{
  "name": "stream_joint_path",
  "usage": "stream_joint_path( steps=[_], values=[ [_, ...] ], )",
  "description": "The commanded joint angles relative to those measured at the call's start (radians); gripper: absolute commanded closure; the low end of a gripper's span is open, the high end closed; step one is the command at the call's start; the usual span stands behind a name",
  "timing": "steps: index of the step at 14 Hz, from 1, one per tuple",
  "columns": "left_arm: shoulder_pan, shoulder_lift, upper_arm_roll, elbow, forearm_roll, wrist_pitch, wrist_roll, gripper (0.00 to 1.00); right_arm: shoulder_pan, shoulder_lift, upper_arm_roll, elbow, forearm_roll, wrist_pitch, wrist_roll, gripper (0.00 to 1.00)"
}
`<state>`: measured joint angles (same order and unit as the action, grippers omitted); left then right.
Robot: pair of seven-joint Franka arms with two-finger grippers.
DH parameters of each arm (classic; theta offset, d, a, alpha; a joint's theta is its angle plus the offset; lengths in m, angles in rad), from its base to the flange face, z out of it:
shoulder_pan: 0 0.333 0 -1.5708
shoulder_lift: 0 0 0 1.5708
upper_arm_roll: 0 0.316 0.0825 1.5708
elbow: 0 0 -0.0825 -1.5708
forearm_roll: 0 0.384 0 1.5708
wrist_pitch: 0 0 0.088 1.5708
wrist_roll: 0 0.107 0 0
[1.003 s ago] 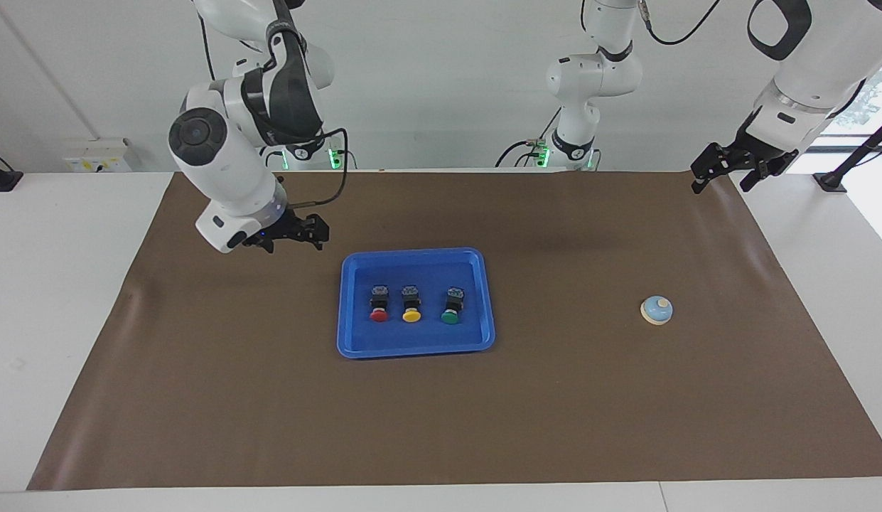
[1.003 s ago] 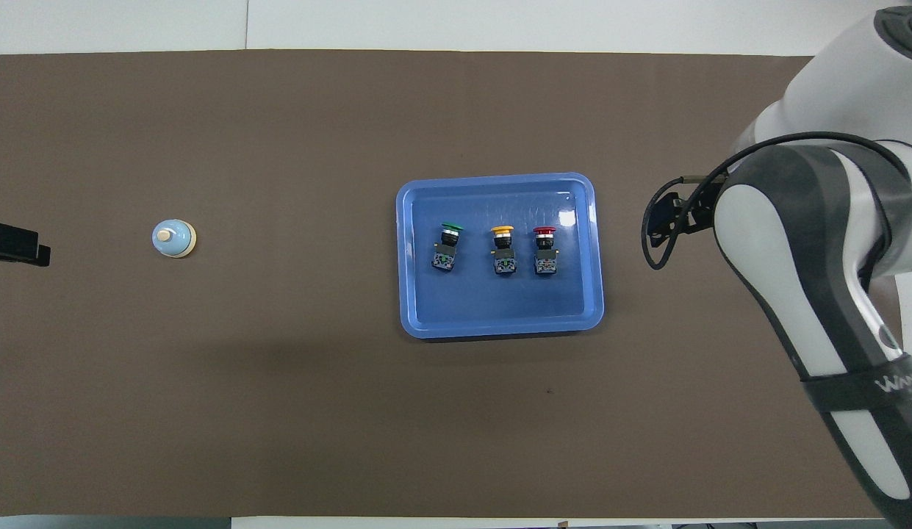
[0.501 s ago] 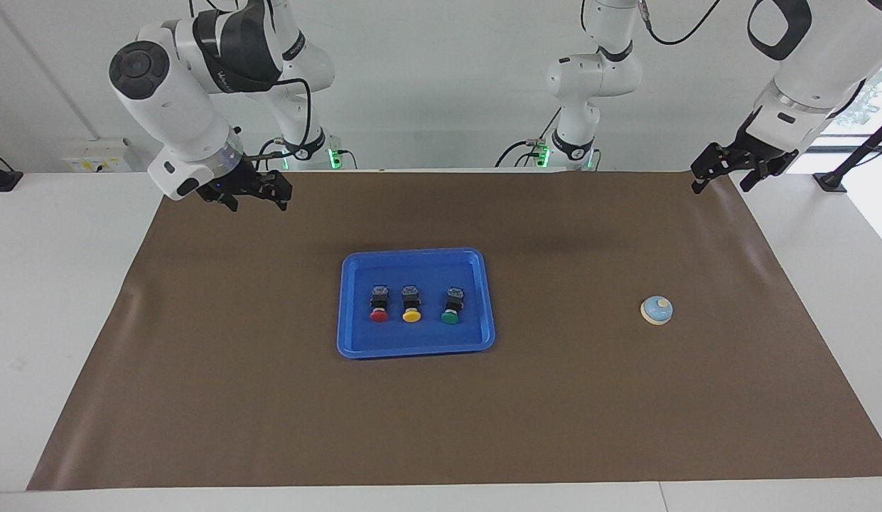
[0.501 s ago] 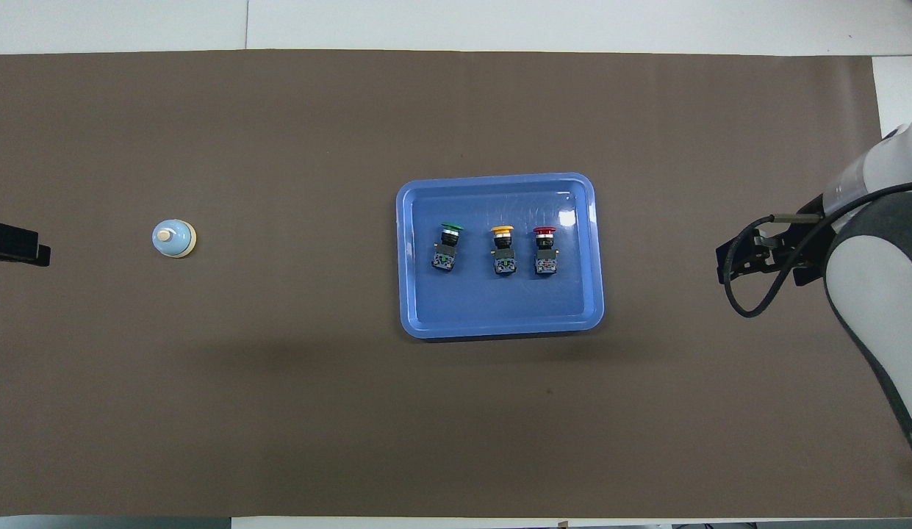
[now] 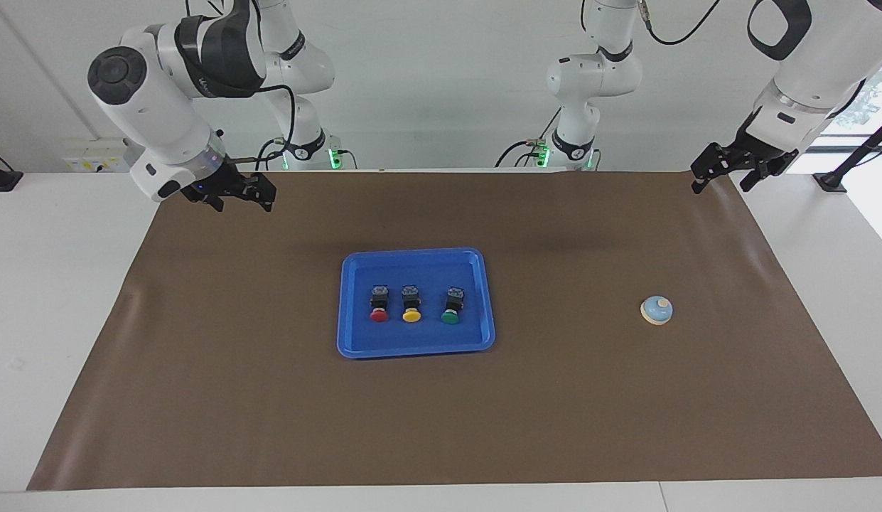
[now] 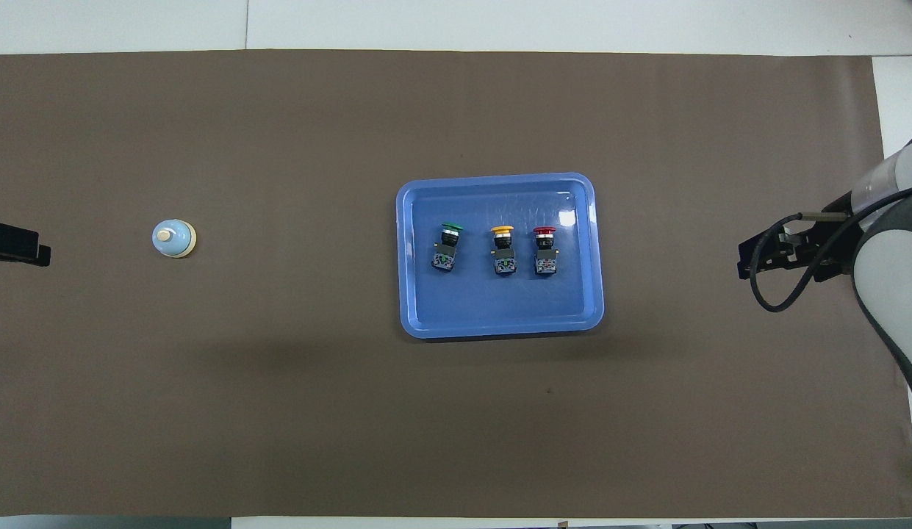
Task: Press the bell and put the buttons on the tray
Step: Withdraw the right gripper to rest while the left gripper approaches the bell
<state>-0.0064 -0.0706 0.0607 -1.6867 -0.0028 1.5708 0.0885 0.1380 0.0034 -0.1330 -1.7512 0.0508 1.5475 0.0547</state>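
Both pairs of jaws stand open and hold nothing: the right gripper [image 5: 243, 201] hangs in the air over the brown mat, near the middle of its edge at the right arm's end of the table, and the left gripper [image 5: 720, 172] hangs at the middle of the mat's edge at the left arm's end, where that arm waits.

Largest of what lies on the white table [image 5: 57, 284] is the wide brown paper mat [image 5: 554, 405], which covers nearly all of it. Around the middle of the mat sits the flat rectangular bright blue plastic tray [image 5: 355, 346], with rounded corners and a raised rim. Toward the left arm's end, well apart from the tray, stands the small round desk bell [image 5: 657, 311] with a light blue dome, cream base and cream knob. In the tray lie three small push buttons with black square bodies, in a row and each on its side (caps pointing away from the robots): the red-capped button [image 5: 379, 304] toward the right arm's end, the yellow-capped button [image 5: 411, 304] in the middle, just beside it, and the green-capped button [image 5: 451, 306] toward the left arm's end
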Motion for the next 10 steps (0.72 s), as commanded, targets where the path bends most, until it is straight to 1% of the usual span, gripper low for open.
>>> stream_joint_path(
  steps=[1,3,4,5,6,7,8,9,10],
  values=[
    [-0.004,-0.024,0.001,-0.021,-0.013,0.003,-0.009,0.00,-0.015,-0.006,0.015,0.007,-0.025,0.008,-0.015,0.00],
    [0.002,-0.024,0.001,-0.022,-0.012,0.002,-0.004,0.00,-0.009,-0.008,0.015,0.018,-0.028,0.016,-0.010,0.00],
    [0.003,-0.024,0.001,-0.024,-0.012,0.009,-0.001,0.00,-0.006,-0.005,0.015,0.028,-0.046,0.045,-0.009,0.00],
    [0.002,-0.024,0.001,-0.025,-0.012,0.012,0.000,0.26,-0.006,0.003,0.015,0.035,-0.066,0.077,-0.010,0.00],
    [0.003,-0.024,0.001,-0.028,-0.012,0.017,-0.003,0.54,-0.015,0.006,0.015,0.051,-0.077,0.075,-0.018,0.00],
    [0.003,-0.026,0.001,-0.034,-0.012,0.018,-0.004,0.90,-0.018,0.006,0.015,0.067,-0.078,0.056,-0.019,0.00],
    [0.006,-0.029,0.001,-0.040,-0.012,0.020,-0.010,1.00,-0.020,0.006,0.015,0.070,-0.080,0.051,-0.019,0.00],
    [0.009,-0.034,0.002,-0.063,-0.012,0.047,-0.018,1.00,-0.018,0.006,0.015,0.067,-0.080,0.057,-0.019,0.00],
    [0.009,-0.037,0.002,-0.103,-0.014,0.111,-0.022,1.00,-0.015,0.004,0.015,0.064,-0.081,0.054,-0.021,0.00]
  ],
)
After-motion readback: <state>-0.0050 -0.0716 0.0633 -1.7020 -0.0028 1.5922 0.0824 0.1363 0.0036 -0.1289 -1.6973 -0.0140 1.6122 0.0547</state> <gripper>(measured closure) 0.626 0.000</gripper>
